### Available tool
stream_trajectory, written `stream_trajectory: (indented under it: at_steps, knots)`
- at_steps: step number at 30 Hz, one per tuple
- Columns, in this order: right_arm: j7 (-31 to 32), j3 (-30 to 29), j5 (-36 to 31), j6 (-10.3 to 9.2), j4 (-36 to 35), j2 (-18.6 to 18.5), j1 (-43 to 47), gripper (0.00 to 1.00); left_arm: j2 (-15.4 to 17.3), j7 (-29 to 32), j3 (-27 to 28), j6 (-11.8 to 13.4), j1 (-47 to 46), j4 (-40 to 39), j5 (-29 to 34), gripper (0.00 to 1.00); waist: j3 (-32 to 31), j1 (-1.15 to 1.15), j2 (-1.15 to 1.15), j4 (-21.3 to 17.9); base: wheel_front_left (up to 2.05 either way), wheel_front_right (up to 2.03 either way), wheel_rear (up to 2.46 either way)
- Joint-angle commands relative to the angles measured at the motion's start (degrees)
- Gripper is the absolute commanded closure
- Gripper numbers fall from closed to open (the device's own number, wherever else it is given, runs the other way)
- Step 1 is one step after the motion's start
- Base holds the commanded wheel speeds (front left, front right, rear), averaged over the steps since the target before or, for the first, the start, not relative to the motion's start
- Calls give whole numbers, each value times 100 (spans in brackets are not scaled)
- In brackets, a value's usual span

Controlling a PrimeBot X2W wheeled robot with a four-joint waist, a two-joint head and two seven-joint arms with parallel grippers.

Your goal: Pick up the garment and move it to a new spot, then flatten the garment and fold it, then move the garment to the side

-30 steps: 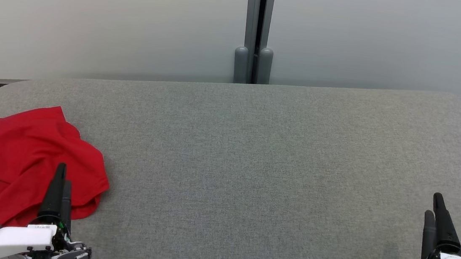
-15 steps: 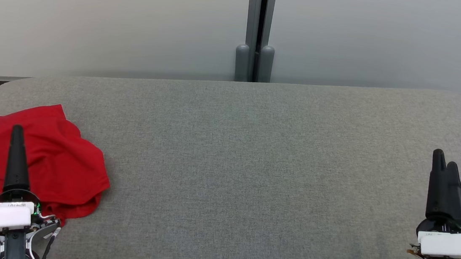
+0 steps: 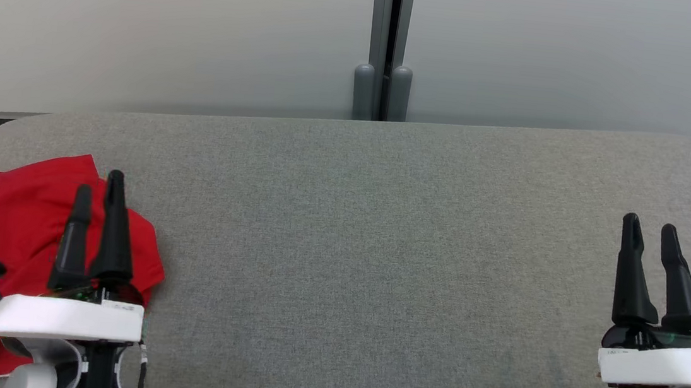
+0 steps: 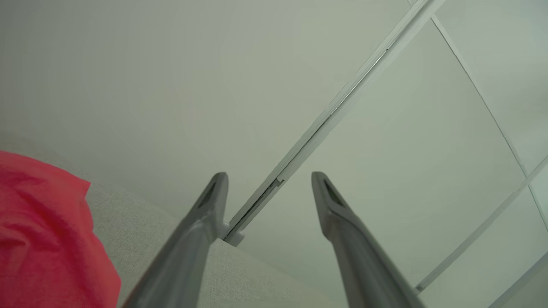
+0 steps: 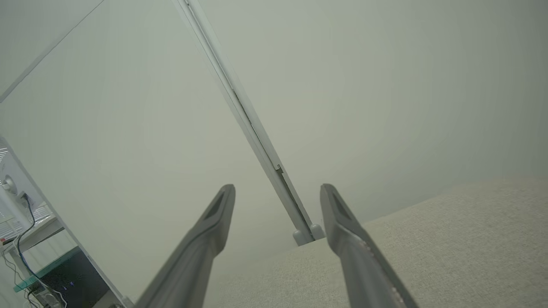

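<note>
Garment (image 3: 7, 218): red, crumpled, lying on left end of grey desk (image 3: 378, 254).
Left pincer (image 3: 100, 181): released, empty, over right part of garment; contact with cloth cannot be told.
Right pincer (image 3: 650, 222): released, empty, over right end of desk, well apart from garment.

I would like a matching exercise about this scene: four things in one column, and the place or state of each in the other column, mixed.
Column one:
1 garment
2 left gripper
3 right gripper
4 wall post

Column two:
a open, over the bare grey table at the right
b grey, upright, behind the table
c red, crumpled, at the table's left end
d open, by the garment

Pairs: 1-c, 2-d, 3-a, 4-b
</note>
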Motion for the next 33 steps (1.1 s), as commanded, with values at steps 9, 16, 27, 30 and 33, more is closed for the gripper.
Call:
stream_trajectory:
  at_steps: [9,16,27,30,33]
  knots:
    - [-205,194,-1021,1,121,-63,0,0,36,-184,-737,193,59,135,1381,0,7,0,0,10,0,0,0]
    - [-311,154,-1555,1,301,30,73,0,37,-296,-1065,281,106,471,2041,0,-17,0,0,13,0,0,0]
    - [-465,189,-2338,1,539,153,176,0,97,-444,-1401,539,98,760,2843,0,-41,0,0,16,0,0,0]
    - [-499,172,-2427,1,562,167,172,0,104,-475,-1449,583,104,801,2936,0,-46,0,0,15,0,0,0]
    - [-534,189,-2600,1,566,184,170,0,107,-515,-1489,642,117,848,3064,0,-45,0,0,14,0,0,0]
